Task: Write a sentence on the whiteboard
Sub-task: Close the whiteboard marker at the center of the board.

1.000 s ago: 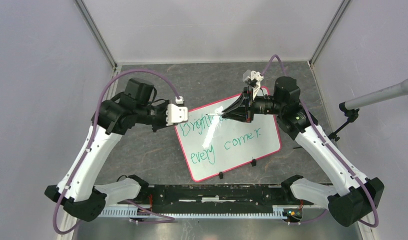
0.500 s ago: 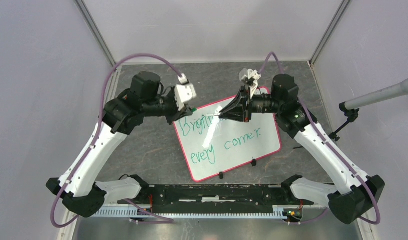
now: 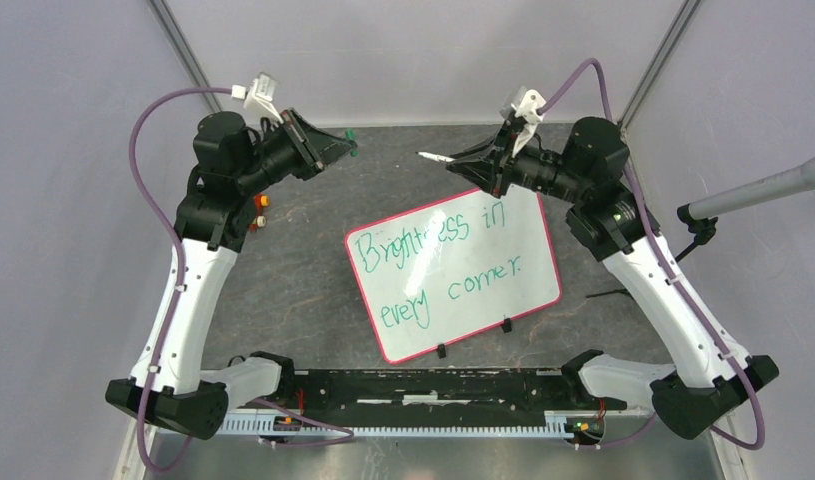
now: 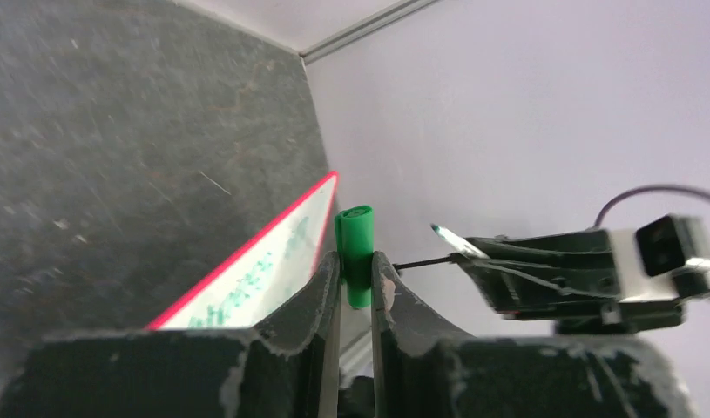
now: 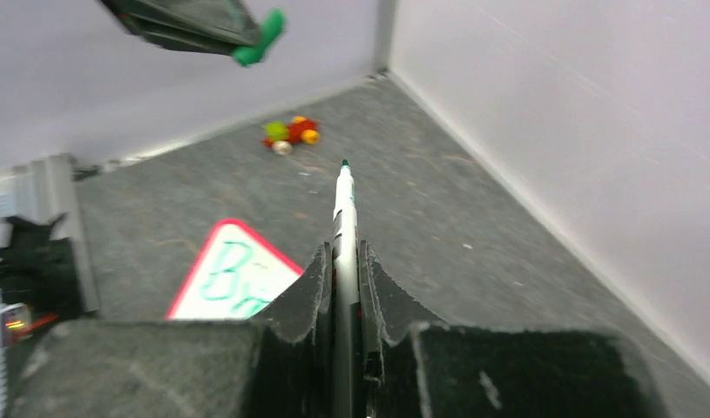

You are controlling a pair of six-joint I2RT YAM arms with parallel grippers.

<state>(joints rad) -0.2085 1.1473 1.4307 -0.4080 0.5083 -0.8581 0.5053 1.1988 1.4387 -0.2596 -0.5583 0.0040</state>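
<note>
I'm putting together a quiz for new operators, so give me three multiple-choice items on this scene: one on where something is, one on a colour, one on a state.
1. Where is the whiteboard?
A) flat on the table
B) standing upright on its edge
C) leaning on the back wall

2. What colour is the sentence?
A) red
B) black
C) green

3. What state is the marker in the right gripper in?
A) capped
B) uncapped, tip bare
C) dropped on the board

Key: 1 A, the top view shows it lying flat on the tabletop. 2 C, both lines of lettering are green. 3 B, its tip shows bare past the fingers, while the left gripper pinches the green cap.
</note>
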